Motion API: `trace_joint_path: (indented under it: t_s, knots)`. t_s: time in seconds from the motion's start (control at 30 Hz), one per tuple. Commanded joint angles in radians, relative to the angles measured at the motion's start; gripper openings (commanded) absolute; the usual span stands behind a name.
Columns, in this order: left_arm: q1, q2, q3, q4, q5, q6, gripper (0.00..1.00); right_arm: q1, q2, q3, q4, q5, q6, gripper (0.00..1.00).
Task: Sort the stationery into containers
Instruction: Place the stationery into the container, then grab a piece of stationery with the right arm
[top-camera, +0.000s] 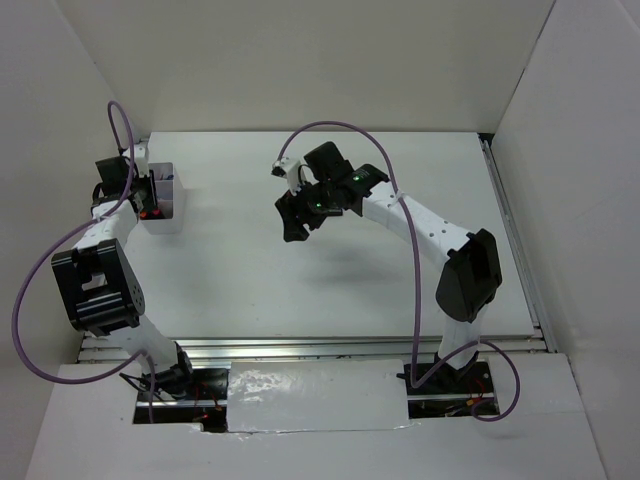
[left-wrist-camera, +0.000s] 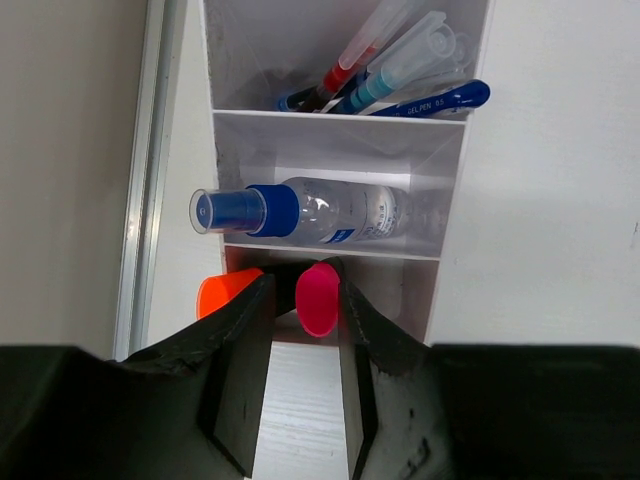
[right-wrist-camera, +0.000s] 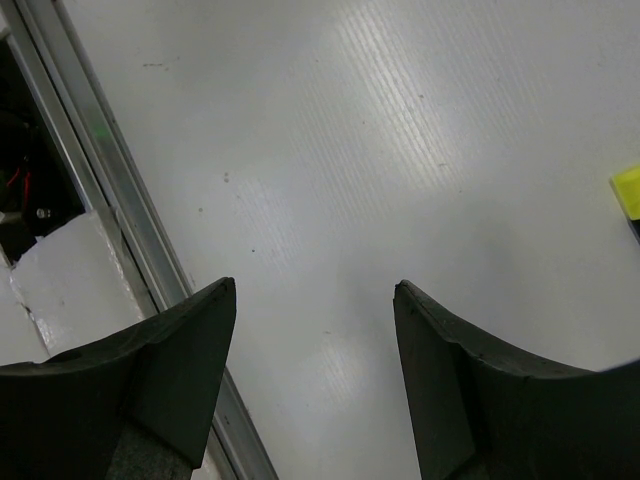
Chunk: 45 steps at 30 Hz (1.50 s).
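pens (left-wrist-camera: 430, 100), bottle (left-wrist-camera: 330, 212) and orange-capped highlighter (left-wrist-camera: 225, 293) are filed in the box (left-wrist-camera: 340, 117). your left gripper (left-wrist-camera: 300, 275) stands narrow about the pink-capped highlighter (left-wrist-camera: 318, 298) at the near compartment; grip undeterminable. right gripper (right-wrist-camera: 314, 285) wide, empty; one yellow piece (right-wrist-camera: 628, 190) apparently remains on the table (right-wrist-camera: 400, 120).

White 3-compartment box (left-wrist-camera: 452, 180): blue and red pens (left-wrist-camera: 425, 100) leaning in far section, clear blue-capped bottle (left-wrist-camera: 320, 212) lying sideways in middle, pink-capped highlighter (left-wrist-camera: 318, 297) and orange-capped highlighter (left-wrist-camera: 228, 292) in near section.
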Motion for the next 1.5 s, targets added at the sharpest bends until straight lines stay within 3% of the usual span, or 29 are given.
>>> trace_joint_path:
  t_s: [0.0,0.13,0.2,0.3,0.53,0.73,0.9,1.23,1.47]
  knots:
    - [0.006,-0.02,0.048,0.011,0.026,-0.028,0.43,-0.008,-0.001,0.045,0.003,-0.013,-0.002,0.71]
    - [0.014,-0.059,0.088,-0.013,0.063,-0.049,0.52,-0.008,-0.005,0.044,0.008,-0.004,-0.01,0.71]
    - [0.021,-0.092,0.109,-0.016,0.092,-0.068,0.63,-0.011,-0.004,0.048,-0.003,0.002,-0.025,0.71]
    - [0.03,-0.137,0.138,-0.03,0.178,-0.088,0.65,-0.02,0.007,0.061,-0.017,0.009,-0.043,0.71]
    - [0.037,-0.212,0.168,-0.072,0.296,-0.125,0.66,-0.065,0.048,0.067,-0.029,0.076,-0.131,0.72]
    - [0.037,-0.264,0.157,-0.185,0.536,-0.024,0.65,-0.132,0.188,0.185,-0.144,0.175,-0.388,0.71]
    - [0.035,-0.29,0.106,-0.207,0.674,-0.034,0.66,-0.166,0.335,0.281,-0.195,0.266,-0.54,0.75]
    - [0.034,-0.306,0.063,-0.247,0.727,-0.04,0.66,-0.233,0.544,0.468,-0.181,0.23,-0.564,0.82]
    - [0.034,-0.303,0.06,-0.248,0.733,-0.054,0.66,-0.246,0.63,0.559,-0.253,0.124,-0.583,0.74]
